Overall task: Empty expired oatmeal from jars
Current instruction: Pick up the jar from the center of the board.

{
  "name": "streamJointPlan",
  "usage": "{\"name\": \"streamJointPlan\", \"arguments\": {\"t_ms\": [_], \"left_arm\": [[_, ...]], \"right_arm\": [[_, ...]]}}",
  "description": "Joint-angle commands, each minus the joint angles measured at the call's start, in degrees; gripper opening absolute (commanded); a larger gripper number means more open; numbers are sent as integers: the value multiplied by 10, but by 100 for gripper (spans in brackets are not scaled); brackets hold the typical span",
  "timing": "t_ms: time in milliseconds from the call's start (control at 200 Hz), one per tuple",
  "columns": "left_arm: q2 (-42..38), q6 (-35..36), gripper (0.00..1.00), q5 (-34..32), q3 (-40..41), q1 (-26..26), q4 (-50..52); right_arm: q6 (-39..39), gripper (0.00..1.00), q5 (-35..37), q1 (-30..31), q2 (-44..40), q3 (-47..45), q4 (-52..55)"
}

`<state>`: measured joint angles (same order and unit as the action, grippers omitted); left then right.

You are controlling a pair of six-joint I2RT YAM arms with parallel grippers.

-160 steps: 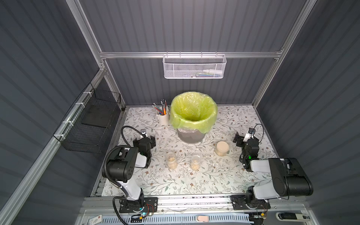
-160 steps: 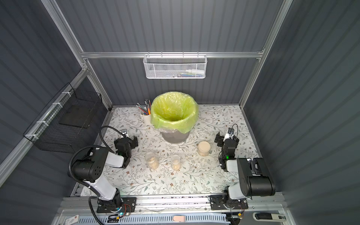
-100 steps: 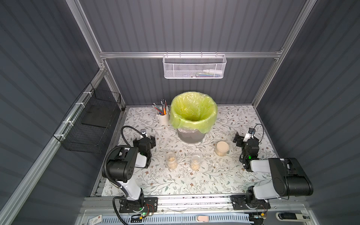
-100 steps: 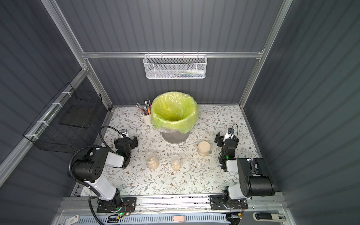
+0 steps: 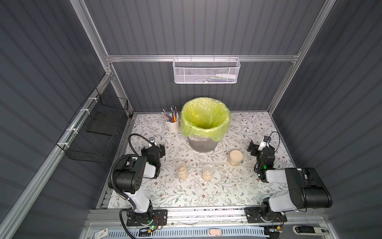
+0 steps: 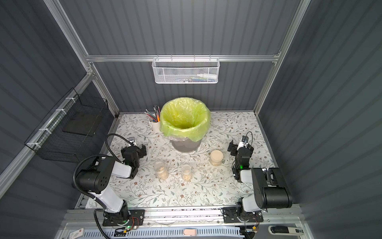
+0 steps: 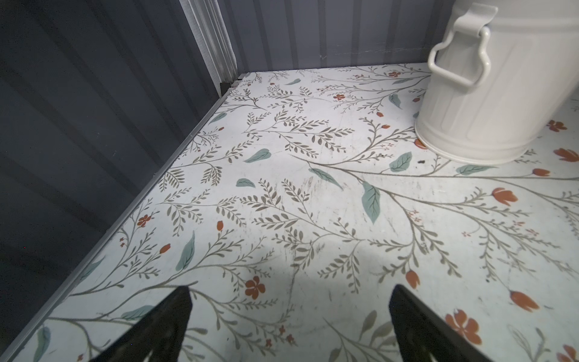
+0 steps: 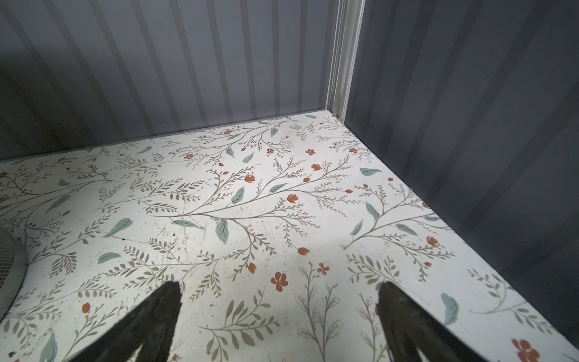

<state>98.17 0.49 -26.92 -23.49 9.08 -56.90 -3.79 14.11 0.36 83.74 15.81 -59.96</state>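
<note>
Jars (image 5: 207,172) of oatmeal (image 5: 182,175) stand between both spread jaws, touching neither.

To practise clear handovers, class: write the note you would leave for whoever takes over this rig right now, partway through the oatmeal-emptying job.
Grippers: the left gripper and the right gripper are both open and empty, low over the table at either side.
Things: two narrow jars stand mid-table in front of the lined bin. The squat jar is on the right arm's side with its beige lid on.
Done: nothing shows as done. There is oatmeal in all three jars.
Left: take the lid off, then tip each jar into the bin.
</note>
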Motion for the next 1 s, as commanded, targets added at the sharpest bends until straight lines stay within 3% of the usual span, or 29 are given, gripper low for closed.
{"name": "streamJointPlan", "arguments": {"t_ms": [0, 305, 445, 750, 876, 996], "left_arm": [[8, 10, 100, 2, -10, 4, -17], [7, 9, 100, 2, -7, 4, -21], [-10, 14, 100, 0, 6, 5, -39], [-149, 15, 100, -14, -41, 6, 150], [-205, -12, 100, 3, -113, 7, 313], [-273, -65, 100, 41, -126, 7, 370]], "right_arm": [[5, 99, -4, -4, 5, 9, -9], [6, 99, 1, -4, 3, 6, -15], [8, 99, -3, -3, -37, -5, -3], [-14, 99, 13, 3, -164, 84, 243], [-45, 99, 6, 22, -210, 179, 432], [-66, 99, -35, 32, -237, 209, 496]]}}
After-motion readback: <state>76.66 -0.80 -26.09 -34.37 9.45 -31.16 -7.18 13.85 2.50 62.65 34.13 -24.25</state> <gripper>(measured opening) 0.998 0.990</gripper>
